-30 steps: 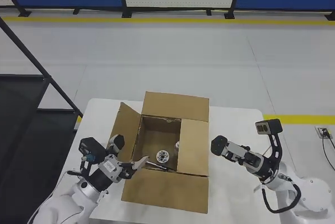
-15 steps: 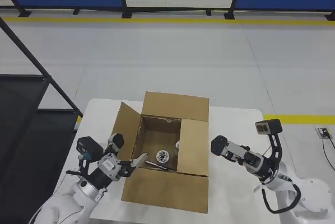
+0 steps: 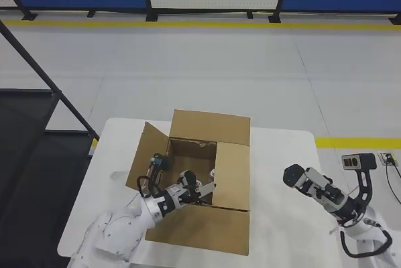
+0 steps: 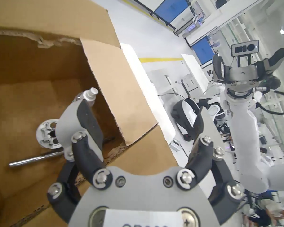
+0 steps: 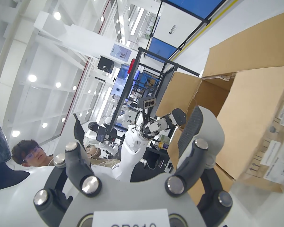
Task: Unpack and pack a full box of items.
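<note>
Brown cardboard box (image 3: 197, 228): centre of white table (image 3: 281, 151), opening upward.
Silver metal rod (image 4: 35, 159): flat on box floor, long axis 9-to-3 o'clock.
Left gripper (image 4: 144, 112): released, empty, over opening at 7 o'clock.
Right gripper (image 5: 137, 119): released, empty, 3 o'clock of box, apart.

Both arms, the left arm (image 3: 120, 231) and the right arm (image 3: 331, 194), wear smooth white shells with black rings at the joints. The left gripper (image 4: 142, 109) and the right gripper (image 5: 137, 116) are built alike. Each has a grey metal plate (image 4: 142, 190) studded with round silver screws (image 4: 183, 178), black linkage bars, and pale grey fingers (image 4: 68, 119) faced with black pads (image 4: 91, 121). A white label (image 4: 144, 218) with dark print sits at the base of each plate. A small black camera box (image 3: 359, 161) rides on a bracket at the right wrist, and a black cable (image 3: 353, 254) loops beside that arm.
</note>
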Controlling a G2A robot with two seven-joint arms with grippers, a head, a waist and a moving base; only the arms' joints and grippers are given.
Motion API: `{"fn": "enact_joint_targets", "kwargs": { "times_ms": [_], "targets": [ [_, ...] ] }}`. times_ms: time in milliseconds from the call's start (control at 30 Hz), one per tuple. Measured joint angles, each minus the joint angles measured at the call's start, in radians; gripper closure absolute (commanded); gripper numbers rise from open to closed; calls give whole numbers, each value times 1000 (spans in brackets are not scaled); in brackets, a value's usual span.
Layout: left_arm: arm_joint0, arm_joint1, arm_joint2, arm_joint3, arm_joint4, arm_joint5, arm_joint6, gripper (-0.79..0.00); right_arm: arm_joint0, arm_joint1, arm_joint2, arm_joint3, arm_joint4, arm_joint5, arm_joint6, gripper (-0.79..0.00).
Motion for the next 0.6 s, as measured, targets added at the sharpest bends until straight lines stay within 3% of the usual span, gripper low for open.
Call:
{"fn": "enact_joint_targets", "kwargs": {
  "times_ms": [333, 600],
  "targets": [
    [-158, -35, 148, 222, -151, 62, -100, -785, -65, 14, 40, -6, 24, -16, -19, -785],
    [-208, -51, 187, 290, -216, 35, -92, -785, -66, 24, 31, 0, 27, -17, -28, -785]
  ]
}}
